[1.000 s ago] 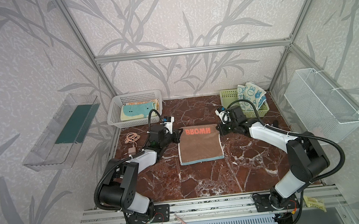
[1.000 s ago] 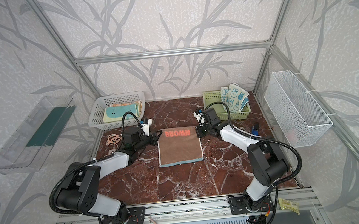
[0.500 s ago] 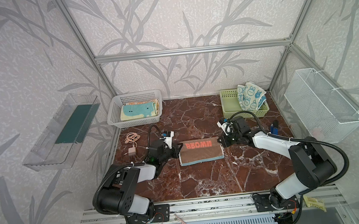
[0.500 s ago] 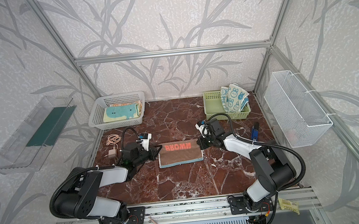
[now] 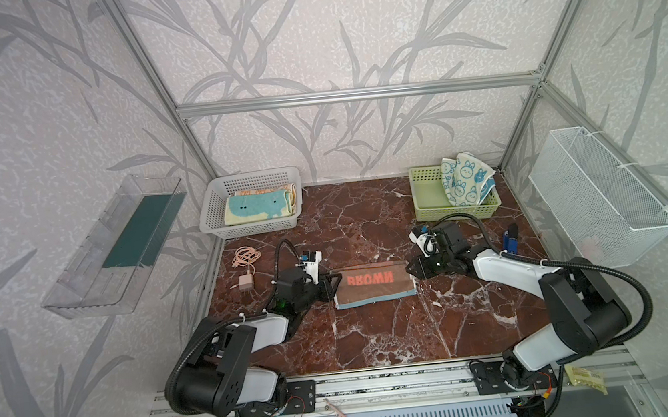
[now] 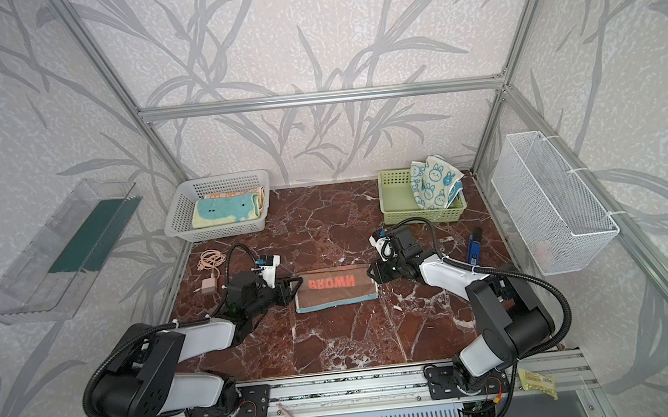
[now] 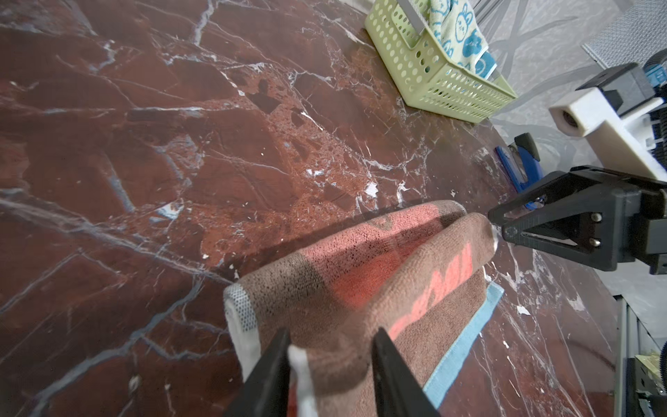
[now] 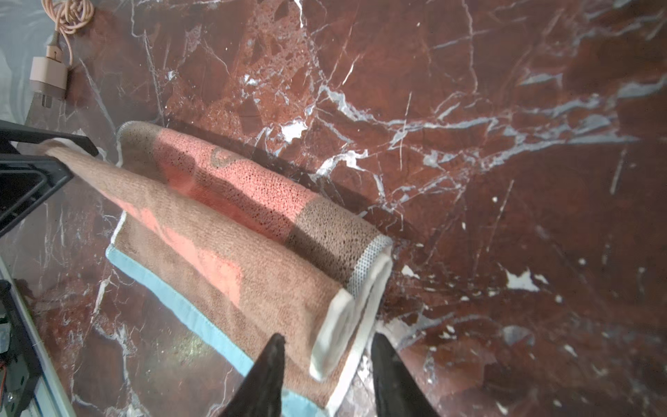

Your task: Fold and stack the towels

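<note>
Now the first fold of the brown towel (image 5: 373, 284) is judged done: it lies doubled at the middle of the table (image 5: 378, 339), between both grippers. The left gripper (image 7: 330, 337) and right gripper (image 8: 326, 339) are seen with jaws partly parted around its short ends, and nothing seems pinched. A second earlier both closed grippers held it raised, mid-fold. Next, a crosswise fold is called for, then stacking in the white basket (image 5: 215, 212).

Your left wrist view cuts the jaws' bases off; brown towel (image 7: 361, 289) end between them is blurred.
</note>
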Controlling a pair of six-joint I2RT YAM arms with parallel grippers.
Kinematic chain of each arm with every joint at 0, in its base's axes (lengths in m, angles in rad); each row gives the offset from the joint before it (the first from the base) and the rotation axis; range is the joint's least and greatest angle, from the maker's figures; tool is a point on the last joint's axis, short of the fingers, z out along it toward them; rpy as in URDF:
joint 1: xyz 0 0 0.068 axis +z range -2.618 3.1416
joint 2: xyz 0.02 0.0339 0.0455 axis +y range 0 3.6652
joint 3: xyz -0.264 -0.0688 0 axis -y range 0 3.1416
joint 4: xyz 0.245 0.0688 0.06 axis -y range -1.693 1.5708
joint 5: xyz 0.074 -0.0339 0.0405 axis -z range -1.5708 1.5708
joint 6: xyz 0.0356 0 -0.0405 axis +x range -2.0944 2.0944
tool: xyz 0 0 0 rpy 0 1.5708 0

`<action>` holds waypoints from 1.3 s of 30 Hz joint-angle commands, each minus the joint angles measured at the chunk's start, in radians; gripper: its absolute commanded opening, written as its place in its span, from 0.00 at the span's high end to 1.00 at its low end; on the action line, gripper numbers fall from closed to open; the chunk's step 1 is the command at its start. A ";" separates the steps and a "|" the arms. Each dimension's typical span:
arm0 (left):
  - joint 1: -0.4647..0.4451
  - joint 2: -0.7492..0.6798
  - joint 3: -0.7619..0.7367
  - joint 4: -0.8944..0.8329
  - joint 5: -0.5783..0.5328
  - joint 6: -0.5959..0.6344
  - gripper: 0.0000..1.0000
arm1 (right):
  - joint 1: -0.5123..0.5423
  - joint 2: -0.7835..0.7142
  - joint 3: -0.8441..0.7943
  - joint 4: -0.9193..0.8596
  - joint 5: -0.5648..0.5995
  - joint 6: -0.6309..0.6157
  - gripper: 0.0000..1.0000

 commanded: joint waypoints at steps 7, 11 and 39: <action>-0.030 -0.357 -0.034 -0.330 -0.103 0.039 0.58 | -0.003 -0.106 0.066 -0.179 0.089 -0.023 0.55; -0.035 -0.485 -0.012 -0.429 -0.170 0.025 0.57 | -0.002 0.011 0.169 -0.188 0.033 0.001 0.55; 0.017 0.086 0.251 -0.717 0.122 -0.402 0.35 | 0.186 0.276 0.245 -0.430 0.188 -0.047 0.60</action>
